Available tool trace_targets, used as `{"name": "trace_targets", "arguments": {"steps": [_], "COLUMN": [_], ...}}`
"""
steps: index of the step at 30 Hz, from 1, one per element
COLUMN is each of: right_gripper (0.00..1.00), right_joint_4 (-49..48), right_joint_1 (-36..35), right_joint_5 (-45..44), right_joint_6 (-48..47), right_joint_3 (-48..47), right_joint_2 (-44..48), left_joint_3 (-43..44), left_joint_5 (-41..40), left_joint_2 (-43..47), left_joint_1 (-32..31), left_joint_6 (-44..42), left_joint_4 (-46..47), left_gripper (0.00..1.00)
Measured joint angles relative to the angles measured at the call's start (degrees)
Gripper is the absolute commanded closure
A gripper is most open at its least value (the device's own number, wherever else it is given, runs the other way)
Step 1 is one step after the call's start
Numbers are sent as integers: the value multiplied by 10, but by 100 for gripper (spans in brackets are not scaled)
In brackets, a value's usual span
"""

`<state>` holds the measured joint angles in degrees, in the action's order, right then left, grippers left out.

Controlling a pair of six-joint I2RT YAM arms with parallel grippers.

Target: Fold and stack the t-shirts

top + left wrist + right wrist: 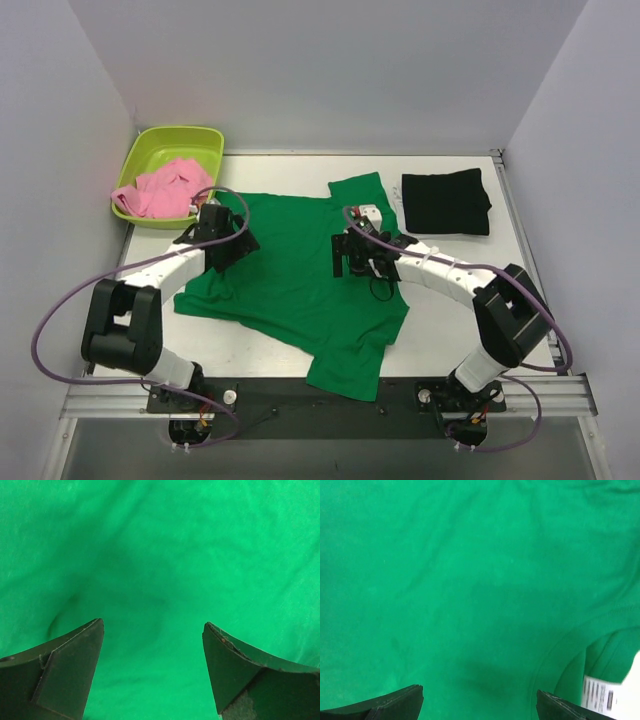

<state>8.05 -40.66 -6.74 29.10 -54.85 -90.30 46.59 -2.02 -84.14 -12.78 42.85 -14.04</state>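
Note:
A bright green t-shirt (300, 280) lies spread out on the table and fills both wrist views (160, 555) (460, 570). A black t-shirt (446, 202) lies folded at the back right. A pink t-shirt (163, 190) lies crumpled in the lime-green tub (170, 150). My left gripper (226, 245) is open and empty over the shirt's left part (153, 630). My right gripper (352, 262) is open and empty over the shirt's middle near the collar (480, 700). A white label (600, 695) shows inside the collar.
The tub stands at the back left corner of the white table (470, 300). White walls close in the table on the left, back and right. The arm bases sit on a rail (320, 400) at the near edge.

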Motion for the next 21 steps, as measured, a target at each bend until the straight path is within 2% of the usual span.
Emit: {"name": "trace_targets", "arguments": {"steps": [5, 12, 21], "right_gripper": [4, 4, 4], "right_joint_4": [-11, -13, 1], "right_joint_1": [26, 66, 107], "right_joint_5": [-2, 10, 49], "right_joint_6": [-15, -24, -35], "right_joint_3": [-65, -89, -148], "right_joint_2": [-55, -119, -191], "left_joint_3": [80, 141, 204], "left_joint_5": [-15, -26, -27], "left_joint_2": [-80, -182, -236], "left_joint_1": [0, 0, 0], "left_joint_6": [0, -1, -1], "left_joint_4": [18, 20, 27], "left_gripper": [11, 11, 12]}}
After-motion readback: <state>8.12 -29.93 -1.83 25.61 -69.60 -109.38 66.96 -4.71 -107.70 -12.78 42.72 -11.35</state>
